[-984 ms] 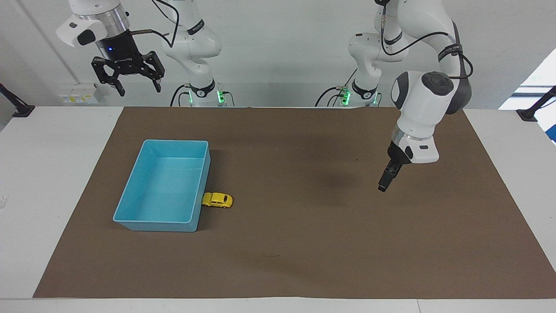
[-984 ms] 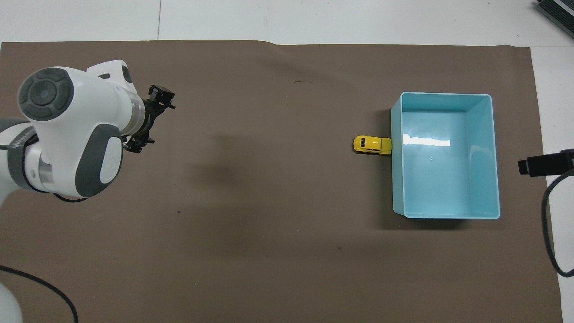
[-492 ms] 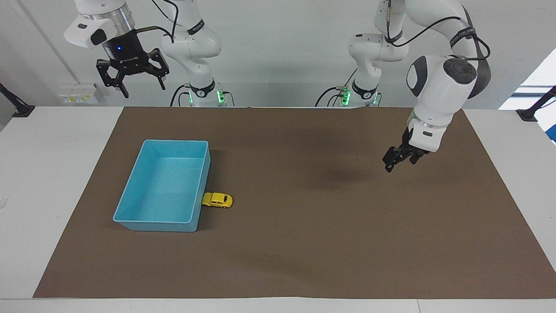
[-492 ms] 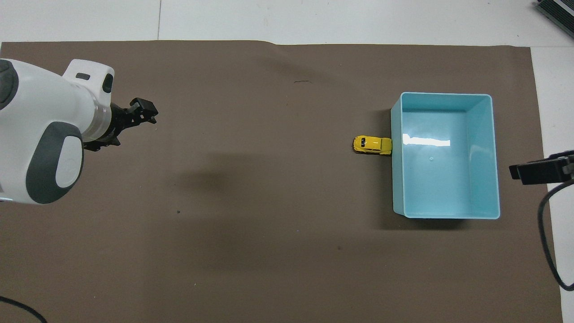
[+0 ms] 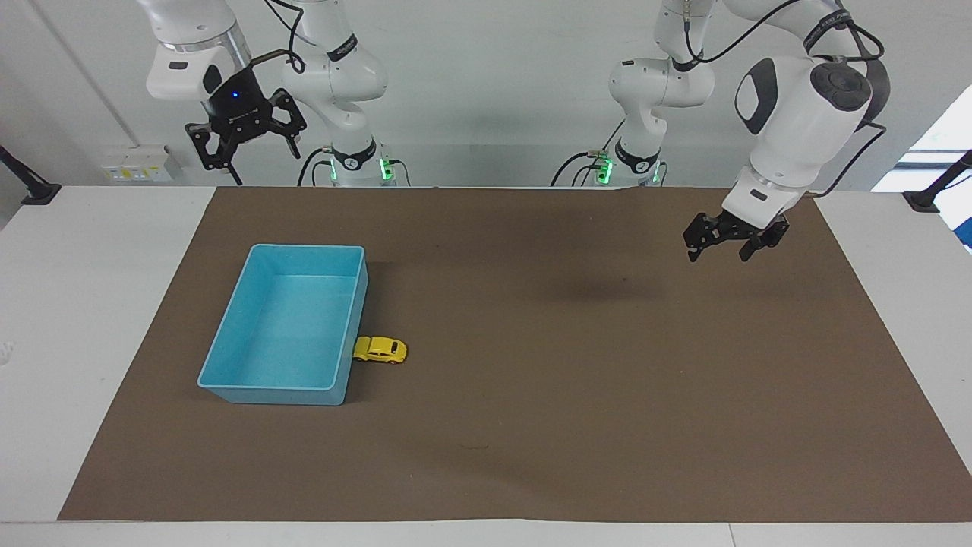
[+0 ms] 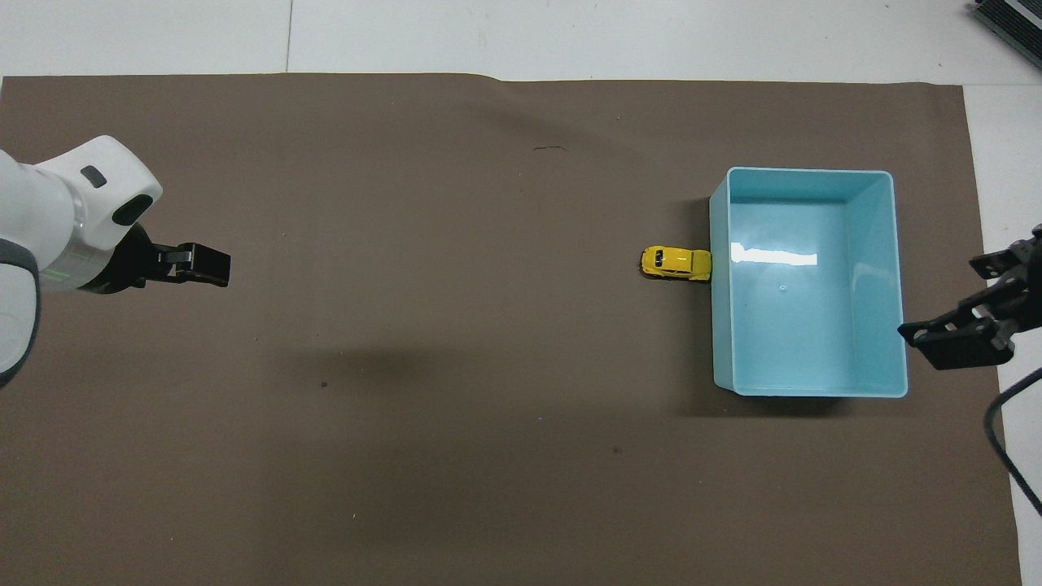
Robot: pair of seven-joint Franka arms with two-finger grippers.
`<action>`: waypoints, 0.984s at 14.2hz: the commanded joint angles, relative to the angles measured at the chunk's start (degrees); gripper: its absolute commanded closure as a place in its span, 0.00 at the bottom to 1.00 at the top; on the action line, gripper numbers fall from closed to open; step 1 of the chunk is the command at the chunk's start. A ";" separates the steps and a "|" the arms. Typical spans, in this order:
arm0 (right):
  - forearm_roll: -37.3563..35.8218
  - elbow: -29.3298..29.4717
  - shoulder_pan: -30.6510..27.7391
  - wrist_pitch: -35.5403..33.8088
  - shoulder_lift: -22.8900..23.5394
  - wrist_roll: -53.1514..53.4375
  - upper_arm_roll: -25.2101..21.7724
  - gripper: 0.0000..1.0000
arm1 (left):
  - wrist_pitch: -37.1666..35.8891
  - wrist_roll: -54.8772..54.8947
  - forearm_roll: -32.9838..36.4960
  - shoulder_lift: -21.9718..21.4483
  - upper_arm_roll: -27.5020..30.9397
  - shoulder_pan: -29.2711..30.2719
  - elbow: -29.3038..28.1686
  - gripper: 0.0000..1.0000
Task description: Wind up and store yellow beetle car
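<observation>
Wide worktop (image 5: 106, 319) under a brown mat (image 5: 577, 395). Light blue bin (image 5: 228, 384), empty, toward the right arm's end. Left claw (image 5: 725, 239) raised over the mat at the left arm's end, released, holding nothing. Right claw (image 5: 244, 144) high near its base, also released and empty. Smallest: car (image 5: 380, 349) on the mat, touching the bin's outer wall, not inside it. Judged step: storing not done; neither claw near the car. Next move likely calls for lowering one claw over the car, fingers clear of the bin wall, clenching on the body, then lifting into the bin.
</observation>
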 commanded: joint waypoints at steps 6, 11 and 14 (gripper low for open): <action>0.87 -2.52 1.08 3.69 1.65 -14.60 0.38 0.00 | -13.10 6.37 0.50 -5.74 -0.14 1.03 6.41 0.00; 0.78 -2.96 2.75 5.10 4.37 -21.72 0.38 0.00 | -11.60 8.47 0.50 -5.74 -0.22 2.52 4.82 0.00; 0.70 -4.53 4.07 7.46 5.34 -23.04 0.38 0.00 | -11.51 8.92 0.50 -5.12 -0.22 2.44 4.99 0.00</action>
